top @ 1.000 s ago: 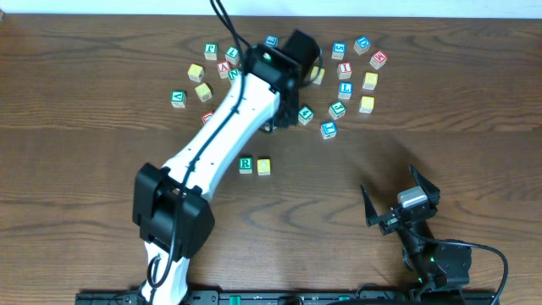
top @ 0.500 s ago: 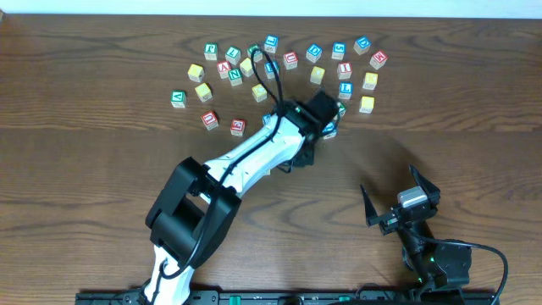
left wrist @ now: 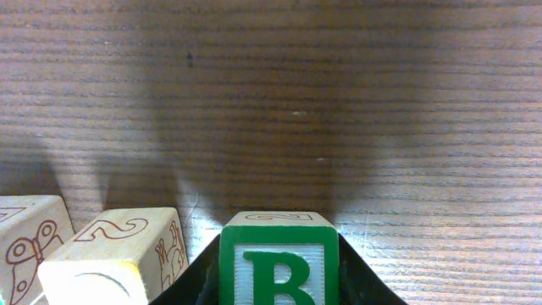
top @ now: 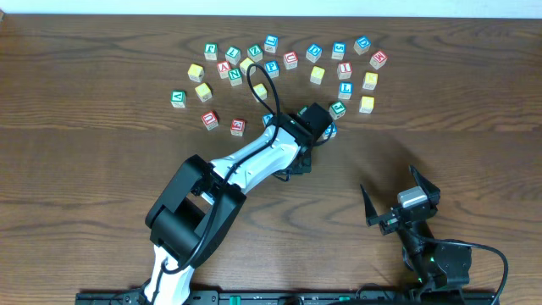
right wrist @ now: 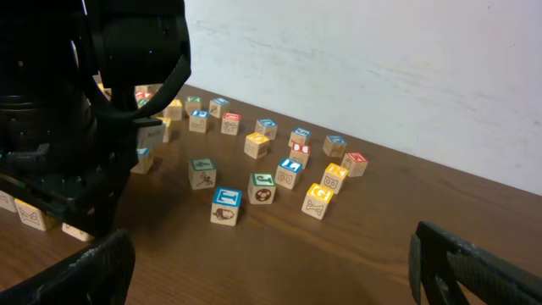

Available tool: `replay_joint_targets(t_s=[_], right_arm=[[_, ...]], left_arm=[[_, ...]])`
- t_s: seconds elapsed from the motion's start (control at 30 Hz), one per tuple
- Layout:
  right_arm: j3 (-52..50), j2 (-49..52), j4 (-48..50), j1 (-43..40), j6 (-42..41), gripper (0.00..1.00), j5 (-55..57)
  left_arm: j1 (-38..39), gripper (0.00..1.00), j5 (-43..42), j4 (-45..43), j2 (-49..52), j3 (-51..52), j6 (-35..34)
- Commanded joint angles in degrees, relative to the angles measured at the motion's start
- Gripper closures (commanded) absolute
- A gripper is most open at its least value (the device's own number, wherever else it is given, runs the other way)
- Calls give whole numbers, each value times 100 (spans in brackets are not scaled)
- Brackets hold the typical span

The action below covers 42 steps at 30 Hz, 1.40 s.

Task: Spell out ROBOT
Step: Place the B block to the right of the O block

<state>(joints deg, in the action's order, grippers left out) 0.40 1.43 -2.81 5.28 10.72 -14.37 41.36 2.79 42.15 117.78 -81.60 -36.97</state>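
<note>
My left gripper (left wrist: 279,286) is shut on a green block with the letter B (left wrist: 279,258) and holds it low over the wood table. Two pale wooden blocks stand just to its left in the left wrist view: one with a yellow face (left wrist: 114,258) and one with a butterfly drawing (left wrist: 30,237). In the overhead view the left gripper (top: 314,124) is at the table's middle, below the scattered letter blocks (top: 271,63). The arm (top: 254,161) hides whatever lies under it. My right gripper (top: 396,197) is open and empty near the front right.
Several loose letter blocks lie in an arc across the back of the table, from a green one at the left (top: 178,98) to a yellow one at the right (top: 366,104). They also show in the right wrist view (right wrist: 264,186), with the left arm (right wrist: 76,127) beside them.
My left arm has swung from the back block cluster toward the table's middle, carrying the B block. It now covers the R and yellow blocks seen earlier. The right arm is still.
</note>
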Motion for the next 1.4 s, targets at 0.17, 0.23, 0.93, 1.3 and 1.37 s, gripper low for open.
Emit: replay_joint_targets(t_s=[0.17,0.23,0.93,1.3,1.37], right_arm=[[-9,-31,-24,39,-87,1,-15],[-9,-31,-24,39,-87,1,-15],[-9,-31,-24,39,-87,1,-15],[-9,-31,-24,39,-87,1,-15],[-9,-31,-24,39,-87,1,-15]], left_arm=[[-17,73,-92,-26,22,188,-131],[-17,71,-90,-26,22,188,-131],[-109,70,-87,9,-2,133,-92],[-181,69,-87,168,-61,133,-387],[-181,69,-87,192,-61,133,-385]])
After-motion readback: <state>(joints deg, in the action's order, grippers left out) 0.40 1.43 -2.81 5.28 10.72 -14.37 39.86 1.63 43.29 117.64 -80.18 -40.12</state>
